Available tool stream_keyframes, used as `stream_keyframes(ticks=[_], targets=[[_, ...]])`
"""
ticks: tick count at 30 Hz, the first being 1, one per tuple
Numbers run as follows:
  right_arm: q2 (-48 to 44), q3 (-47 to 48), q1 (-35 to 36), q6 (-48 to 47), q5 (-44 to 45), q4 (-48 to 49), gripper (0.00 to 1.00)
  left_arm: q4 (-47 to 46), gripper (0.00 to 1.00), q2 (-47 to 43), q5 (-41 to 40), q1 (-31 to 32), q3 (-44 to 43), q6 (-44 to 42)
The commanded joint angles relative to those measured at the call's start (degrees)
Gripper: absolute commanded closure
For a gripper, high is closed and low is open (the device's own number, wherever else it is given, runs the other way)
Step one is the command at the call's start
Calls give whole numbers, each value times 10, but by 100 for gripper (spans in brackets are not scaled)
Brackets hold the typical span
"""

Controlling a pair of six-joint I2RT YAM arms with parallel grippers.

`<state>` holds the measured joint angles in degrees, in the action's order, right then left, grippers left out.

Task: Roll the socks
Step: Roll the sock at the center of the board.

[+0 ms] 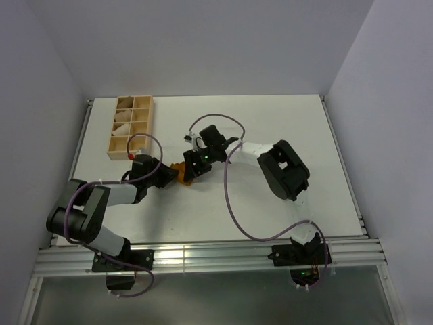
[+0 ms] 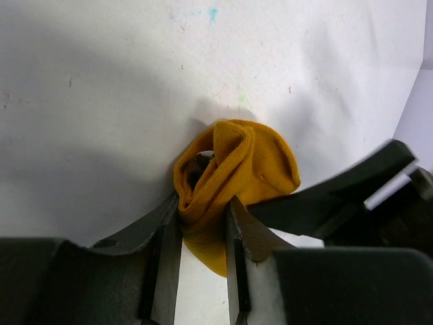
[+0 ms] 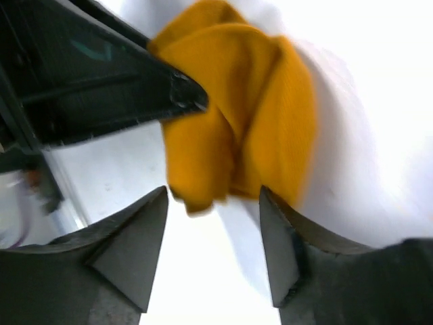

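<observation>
My left claw (image 2: 205,203) fills the near frame, fingers pressed in from both sides and pinching the socks (image 2: 250,159), a mustard-orange bundle folded up on the white desk (image 2: 101,81). My right claw (image 3: 213,196) is spread wide, its tips just short of the fabric with nothing between them. From above, the bundle sits mid-desk between both claws. A wooden compartment box (image 1: 132,114) holding pale rolls (image 1: 123,123) lies well apart, far left.

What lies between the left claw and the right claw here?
The mustard sock, bunched up, seen in the top view; the left claw pinches it, the right claw stands open beside it.
</observation>
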<state>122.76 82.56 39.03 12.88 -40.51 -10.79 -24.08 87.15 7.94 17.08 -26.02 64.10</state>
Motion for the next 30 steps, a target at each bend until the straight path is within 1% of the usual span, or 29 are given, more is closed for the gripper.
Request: stream_keyframes(ticks=[1,2,4,5,6,7,8,10,13,14,17,19,30], targets=[[-89,-34,13,-39,158,10,36,61,75,18,-12,1,-10,-29],[-103,-41,18,-47,182,12,32,64,75,18,-11,1,-12,-29],[-138,-59,41,-75,238,17,28,73,75,18,-9,1,-18,-31],[-146,-64,52,-85,291,19,26,77,76,18,-7,1,-21,-32],[-160,-71,64,-97,320,19,24,82,76,18,-7,3,-26,-34],[-165,-72,89,-119,346,19,24,86,76,18,-6,2,-27,-35],[-168,-75,102,-123,404,21,22,89,76,17,-6,2,-31,-36],[-176,-80,140,-166,459,28,18,94,76,17,-6,3,-35,-39],[-169,-72,170,-196,536,23,17,99,76,20,-1,3,-39,-40],[-167,-72,188,-207,568,24,15,99,76,22,2,3,-40,-40],[-158,-80,224,-245,615,45,14,100,76,26,7,3,-42,-39],[-153,-90,238,-270,650,77,14,103,76,27,9,4,-43,-40],[-99,-127,268,-334,698,182,14,110,76,41,24,4,-57,-40]])
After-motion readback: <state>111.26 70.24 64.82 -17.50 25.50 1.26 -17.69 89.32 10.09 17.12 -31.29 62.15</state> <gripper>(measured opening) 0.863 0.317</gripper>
